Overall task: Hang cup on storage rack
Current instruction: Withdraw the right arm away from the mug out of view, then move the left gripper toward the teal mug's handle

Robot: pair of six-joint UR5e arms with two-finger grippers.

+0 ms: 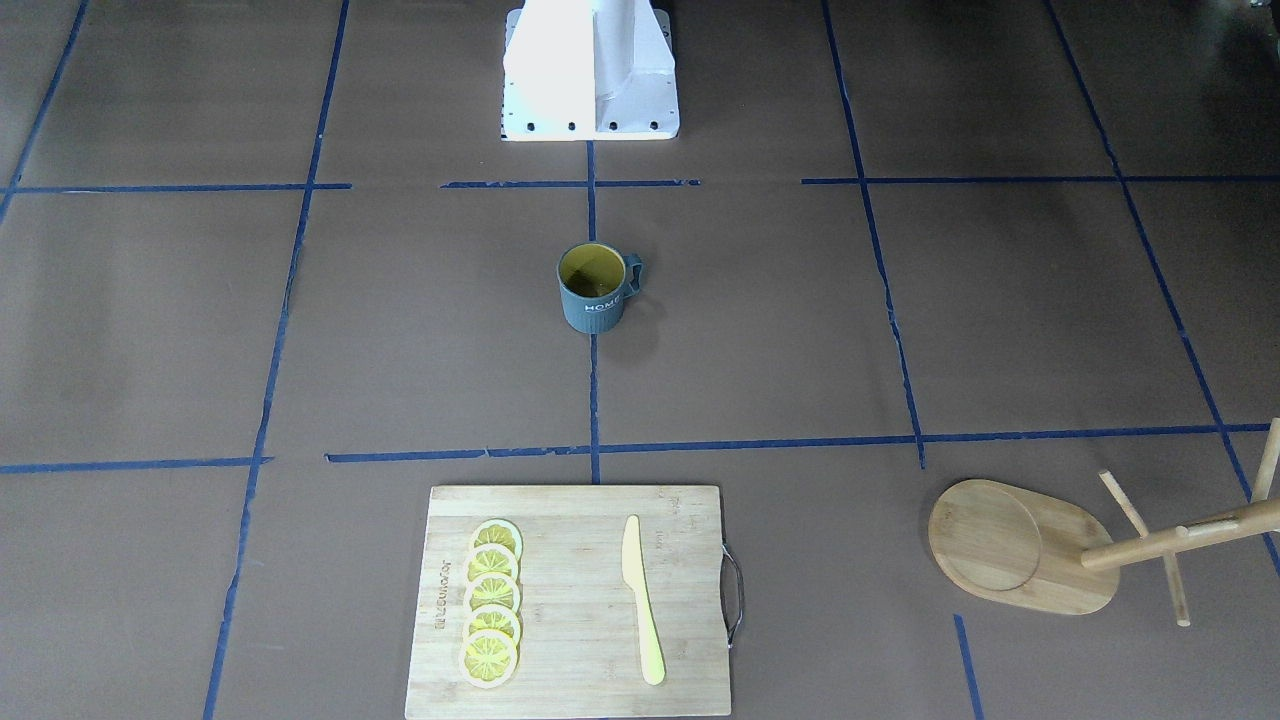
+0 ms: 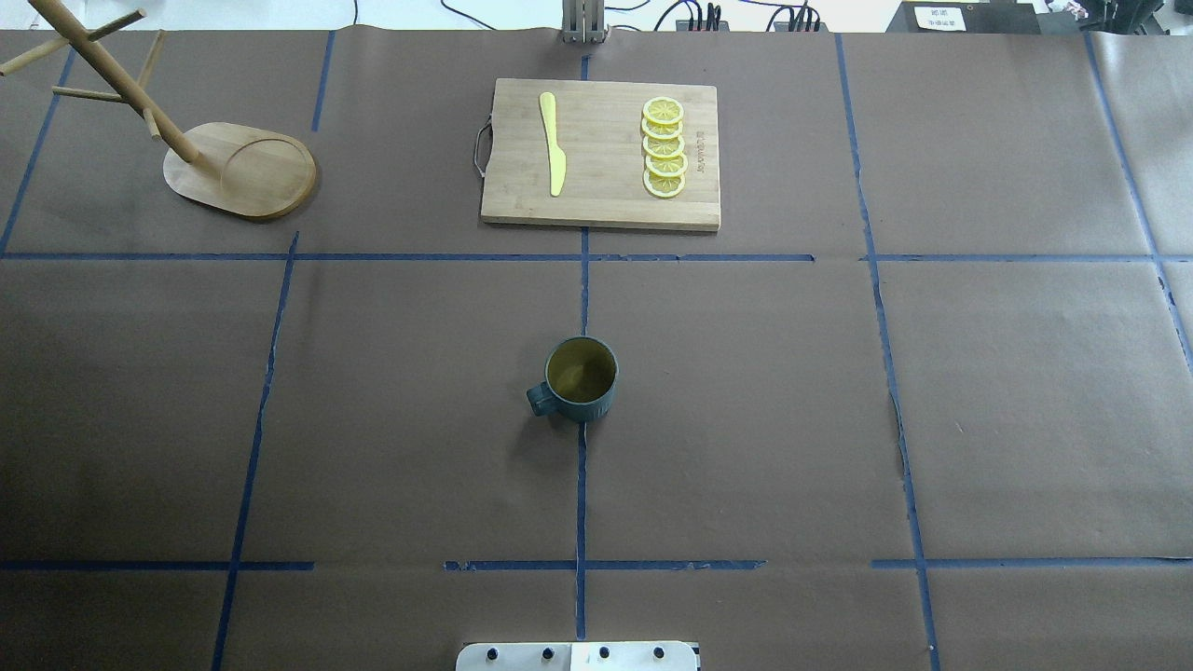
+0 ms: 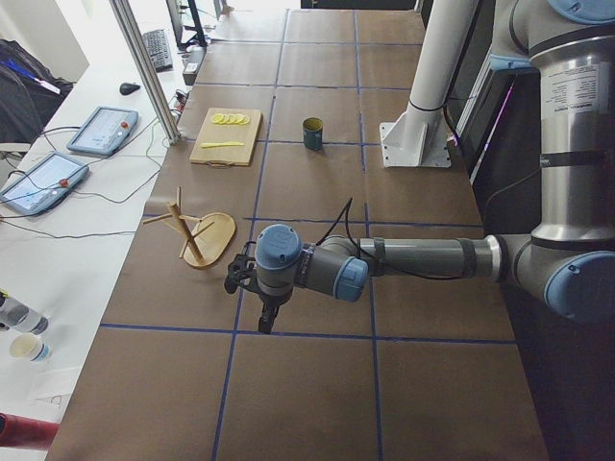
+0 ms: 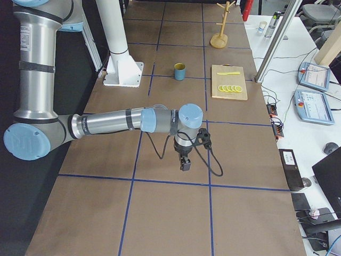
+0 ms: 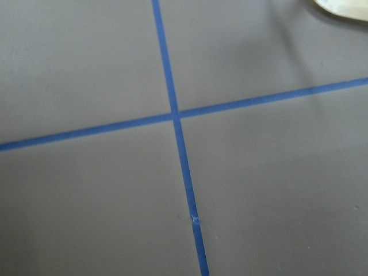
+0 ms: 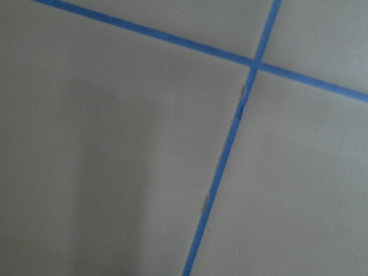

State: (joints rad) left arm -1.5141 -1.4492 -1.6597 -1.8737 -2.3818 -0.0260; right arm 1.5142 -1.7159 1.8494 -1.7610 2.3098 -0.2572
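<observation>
The cup [image 2: 580, 379] stood upright, handle exposed for hanging, well apart from the rack [image 2: 200, 163]; the left hand [image 3: 266, 317] and right hand [image 4: 185, 164] were apart

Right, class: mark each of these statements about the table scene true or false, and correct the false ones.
1. The cup stands upright on the table. True.
2. The cup hangs on the storage rack. False: its pegs are bare, and the cup stands apart from it.
3. A yellow knife lies on the cutting board. True.
4. Three lemon slices lie on the board. False: five lemon slices lie there, in a row.
</observation>
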